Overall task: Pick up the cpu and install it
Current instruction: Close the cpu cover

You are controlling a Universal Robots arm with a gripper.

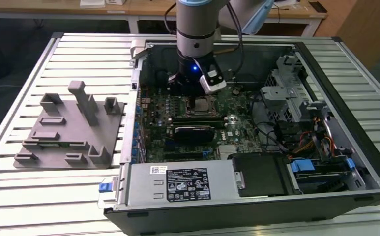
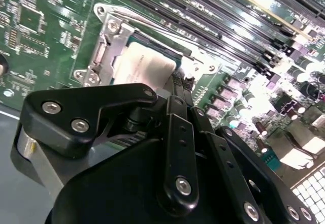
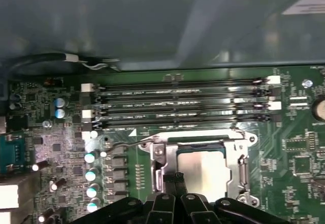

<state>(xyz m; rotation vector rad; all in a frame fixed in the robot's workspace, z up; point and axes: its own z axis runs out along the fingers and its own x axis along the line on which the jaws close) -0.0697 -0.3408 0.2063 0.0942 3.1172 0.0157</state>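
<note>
The pincer (image 2: 177, 77) hangs inside the open computer case (image 1: 366, 162) on the slatted worktop (image 1: 65, 54). It is low over the green board (image 1: 242, 128), and its black fingers (image 3: 172, 179) are drawn together with nothing between them. The cpu (image 3: 203, 168) lies flat in its metal socket frame (image 3: 239, 150), silver top up, just beside the fingertips and next to the long memory slots (image 3: 177, 99). Towards the exterior view's left, right beside the case, a grey fixture plate (image 1: 72, 132) with upright posts sits on the worktop.
</note>
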